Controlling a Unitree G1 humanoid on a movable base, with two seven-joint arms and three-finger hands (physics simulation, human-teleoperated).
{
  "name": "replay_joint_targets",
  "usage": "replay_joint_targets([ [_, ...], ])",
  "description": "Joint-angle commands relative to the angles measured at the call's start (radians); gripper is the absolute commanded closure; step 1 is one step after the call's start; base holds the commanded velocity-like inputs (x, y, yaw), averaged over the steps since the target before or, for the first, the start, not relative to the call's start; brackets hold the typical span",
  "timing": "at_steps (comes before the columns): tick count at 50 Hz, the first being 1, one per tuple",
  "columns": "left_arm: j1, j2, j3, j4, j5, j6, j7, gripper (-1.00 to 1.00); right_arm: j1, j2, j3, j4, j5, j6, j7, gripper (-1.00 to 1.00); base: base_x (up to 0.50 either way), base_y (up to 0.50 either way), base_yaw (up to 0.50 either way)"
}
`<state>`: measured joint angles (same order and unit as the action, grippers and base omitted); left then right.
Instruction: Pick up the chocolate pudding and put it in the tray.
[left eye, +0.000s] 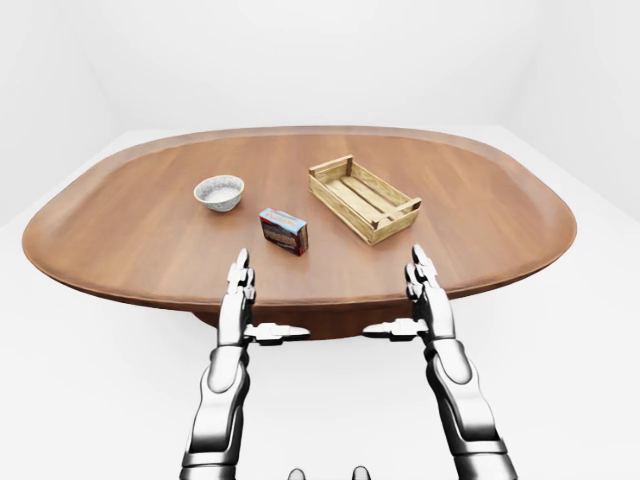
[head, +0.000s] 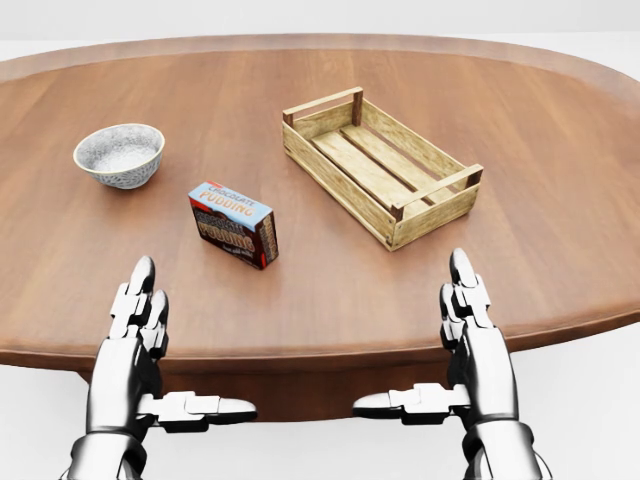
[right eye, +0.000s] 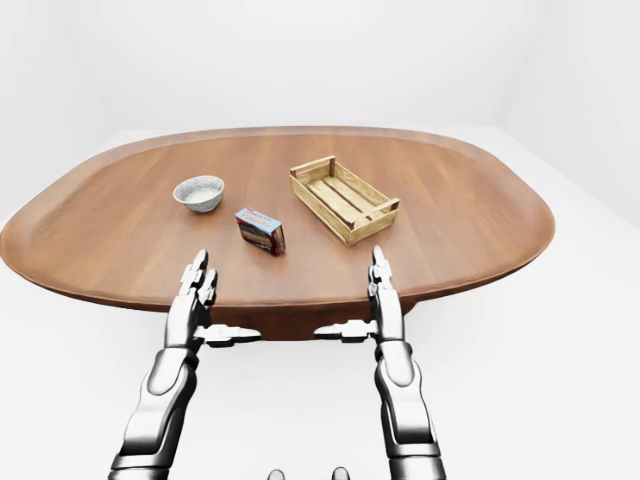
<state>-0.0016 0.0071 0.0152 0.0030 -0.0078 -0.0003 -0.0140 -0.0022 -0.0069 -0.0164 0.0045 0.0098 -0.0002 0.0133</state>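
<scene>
The chocolate pudding box (head: 234, 224), red-brown with a light blue top, lies on the wooden table (head: 300, 300) left of centre in the head view. To its upper right stands the slatted wooden tray (head: 378, 164), with nothing in it. My left hand (head: 150, 340) hovers at the table's near edge, below and left of the box, fingers straight and thumb out, open. My right hand (head: 450, 335) mirrors it at the lower right, below the tray, also open. Neither hand touches anything.
A small speckled grey bowl (head: 120, 154) sits on the table to the left of the pudding box. The oval table stands on a white floor (left eye: 580, 330) with white walls behind it.
</scene>
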Motion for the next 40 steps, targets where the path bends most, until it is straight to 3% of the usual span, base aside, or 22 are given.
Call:
replay_joint_targets([
  [1,-0.003,0.011,0.024,0.004,-0.013,0.001,-0.021,-1.0,-0.006,-0.012,-0.026,0.016,0.016,-0.006,0.019,-1.0,0.0,0.0,0.0],
  [19,-0.007,0.013,0.025,0.02,-0.011,-0.014,-0.022,-1.0,-0.002,-0.012,-0.016,0.012,-0.003,-0.012,0.019,-1.0,0.0,0.01,0.0],
  [23,-0.002,0.012,0.024,0.008,-0.011,-0.006,-0.022,-1.0,-0.001,-0.011,-0.017,0.011,-0.002,-0.012,0.019,-1.0,0.0,0.2,0.0],
  [26,-0.005,0.013,0.025,0.021,-0.011,-0.016,-0.022,-1.0,-0.002,-0.012,-0.018,0.012,-0.002,-0.012,0.02,-1.0,0.0,0.2,0.0],
  [40,-0.004,0.013,0.025,0.009,-0.011,-0.006,-0.022,-1.0,-0.003,-0.011,-0.019,0.011,0.0,-0.008,0.02,-1.0,0.0,0.2,0.0],
])
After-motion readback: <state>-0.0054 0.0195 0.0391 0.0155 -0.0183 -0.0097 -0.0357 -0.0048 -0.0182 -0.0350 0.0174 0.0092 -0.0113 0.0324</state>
